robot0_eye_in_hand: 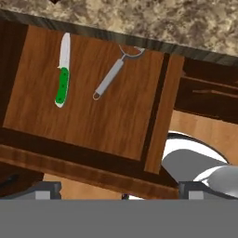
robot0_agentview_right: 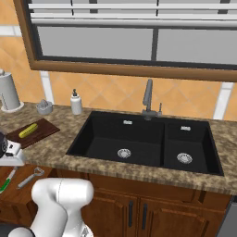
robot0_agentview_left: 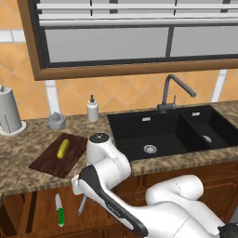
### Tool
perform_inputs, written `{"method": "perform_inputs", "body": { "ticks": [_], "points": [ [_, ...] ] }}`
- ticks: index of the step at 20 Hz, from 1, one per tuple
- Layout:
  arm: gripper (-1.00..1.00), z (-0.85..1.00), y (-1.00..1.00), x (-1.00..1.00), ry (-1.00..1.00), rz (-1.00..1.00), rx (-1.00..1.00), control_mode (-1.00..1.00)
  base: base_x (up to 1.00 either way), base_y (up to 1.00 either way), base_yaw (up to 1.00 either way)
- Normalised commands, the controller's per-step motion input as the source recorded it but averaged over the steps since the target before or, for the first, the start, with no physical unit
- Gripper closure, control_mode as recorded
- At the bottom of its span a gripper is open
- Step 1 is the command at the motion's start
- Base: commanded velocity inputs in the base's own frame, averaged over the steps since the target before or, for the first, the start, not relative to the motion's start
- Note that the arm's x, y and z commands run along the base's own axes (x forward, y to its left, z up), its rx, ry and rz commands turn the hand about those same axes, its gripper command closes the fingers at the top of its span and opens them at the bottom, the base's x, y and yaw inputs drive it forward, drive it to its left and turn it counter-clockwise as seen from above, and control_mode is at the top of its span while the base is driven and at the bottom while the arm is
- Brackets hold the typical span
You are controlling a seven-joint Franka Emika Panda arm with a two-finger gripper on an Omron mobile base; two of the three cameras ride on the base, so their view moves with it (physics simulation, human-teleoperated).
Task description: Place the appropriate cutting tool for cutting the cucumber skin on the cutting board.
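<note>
The cutting tool [robot0_eye_in_hand: 111, 76], a green-handled knife, lies in an open wooden drawer [robot0_eye_in_hand: 116, 121] beside a slim silvery peeler. The peeler's forked head sits partly under the counter's edge. My gripper [robot0_eye_in_hand: 122, 189] hovers above the drawer and is open, fingertips wide apart, with nothing between them. The peeler [robot0_agentview_left: 82, 204] and knife [robot0_agentview_left: 59, 211] also show below the counter in the left base view. On the counter, the cucumber [robot0_agentview_left: 63, 148] rests on the dark reddish-brown cutting board [robot0_agentview_left: 46, 163]. The right base view has board [robot0_agentview_right: 42, 129], cucumber [robot0_agentview_right: 28, 130] and peeler [robot0_agentview_right: 30, 177] at far left.
A black double sink [robot0_agentview_left: 153, 135] with a grey faucet [robot0_agentview_left: 172, 93] takes the counter's right. A soap dispenser [robot0_agentview_left: 93, 109], a small juicer [robot0_agentview_left: 56, 120] and a paper towel roll [robot0_agentview_left: 8, 111] stand at the back. The granite counter's edge [robot0_eye_in_hand: 139, 44] overhangs the drawer.
</note>
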Motion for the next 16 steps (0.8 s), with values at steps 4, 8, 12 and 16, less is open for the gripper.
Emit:
{"method": "perform_inputs", "body": {
  "ticks": [4, 8, 12, 16],
  "points": [
    [-1.00, -0.81, 0.45, 0.00, 0.00, 0.00, 0.00, -1.00, 0.00, 0.00, 0.00],
    [-1.00, -0.66, 0.47, 0.03, 0.00, 0.00, 0.00, -1.00, 0.00, 0.00, 0.00],
    [-1.00, -0.57, 0.40, 0.00, 0.01, 0.00, 0.00, -1.00, 0.00, 0.00, 0.00],
    [-1.00, -0.46, 0.30, 0.03, 0.02, 0.00, 0.01, -1.00, 0.00, 0.00, 0.00]
  ]
}}
